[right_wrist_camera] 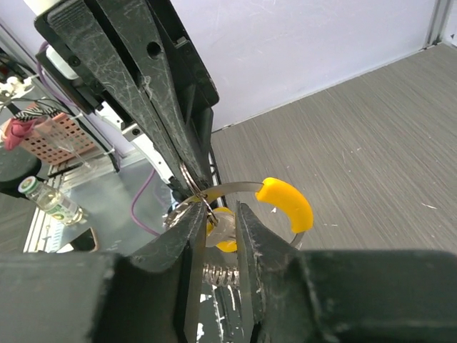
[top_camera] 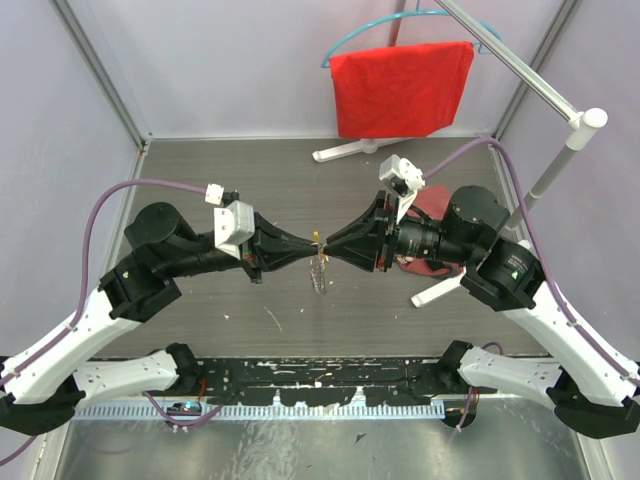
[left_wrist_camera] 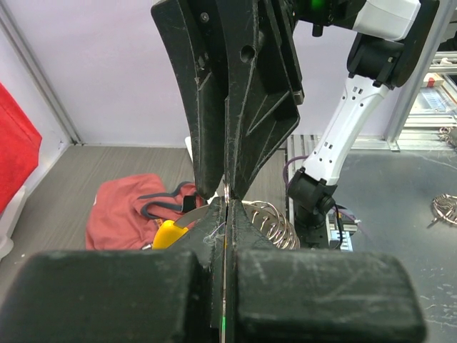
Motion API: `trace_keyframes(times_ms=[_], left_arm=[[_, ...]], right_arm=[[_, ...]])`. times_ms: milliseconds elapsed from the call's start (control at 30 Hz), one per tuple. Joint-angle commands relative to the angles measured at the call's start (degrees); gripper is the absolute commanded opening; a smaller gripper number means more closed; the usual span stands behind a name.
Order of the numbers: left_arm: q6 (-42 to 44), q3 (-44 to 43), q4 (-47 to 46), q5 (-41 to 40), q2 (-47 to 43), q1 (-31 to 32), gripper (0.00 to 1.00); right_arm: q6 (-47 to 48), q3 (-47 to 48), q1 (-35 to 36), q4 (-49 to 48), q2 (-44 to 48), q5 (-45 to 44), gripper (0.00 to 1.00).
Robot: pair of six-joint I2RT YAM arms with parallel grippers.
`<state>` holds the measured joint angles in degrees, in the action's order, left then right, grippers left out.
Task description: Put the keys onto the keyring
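At the bottom of the overhead view the 2 arm bases sit at the near edge of the desk point(top_camera: 300, 190). Both arms reach inward, and their tips meet at the centre of the frame.

The left claw point(left_wrist_camera: 226, 209) is pressed together. In the right wrist view it comes in from the upper left with its tips clamped on the thin metal of the keyring point(right_wrist_camera: 285, 204). From that pinch a grey band curves off to the right of the frame into the yellow section, and the rest of the loop hangs down below the tips. We judge its long axis to run up and down.

The right claw point(right_wrist_camera: 220, 211) has its 2 fingers apart by a narrow gap, tips just under the left claw's pinch point. A small yellow and pale piece shows inside the gap. We cannot tell whether it is 1 of the keys or whether the fingers touch it.

Both claws are right at the ring, but the left is holding it, so we judge that any threading falls to the right claw. The ring lies straight ahead of and just above its tips.

Beyond, a red cloth on the desk point(left_wrist_camera: 121, 214) lies behind the right arm, and a hanging red cloth point(top_camera: 400, 88) fills the top of the overhead frame.
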<state>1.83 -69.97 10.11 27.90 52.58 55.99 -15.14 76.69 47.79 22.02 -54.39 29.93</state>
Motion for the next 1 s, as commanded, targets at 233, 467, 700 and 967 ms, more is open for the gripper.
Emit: trace_keyframes(times_ms=[233,467,700,967], left_arm=[[-0.68,0.03,-4.4,1.22,-0.77,0.25,0.0],[-1.25,-0.45,-4.44,2.52,0.38,0.21,0.0],[-1.56,-0.75,-4.4,3.7,0.8,0.18,0.0],[-1.64,-0.9,-4.4,4.4,1.06,0.18,0.0]], right_arm=[[7.37,0.36,0.12,-5.16,4.98,-2.11,0.41],[10.62,-0.37,0.17,-8.04,4.55,2.15,0.44],[11.99,-0.11,0.15,-7.48,2.43,6.85,0.41],[12.39,-0.31,0.16,-6.84,1.67,8.04,0.34]])
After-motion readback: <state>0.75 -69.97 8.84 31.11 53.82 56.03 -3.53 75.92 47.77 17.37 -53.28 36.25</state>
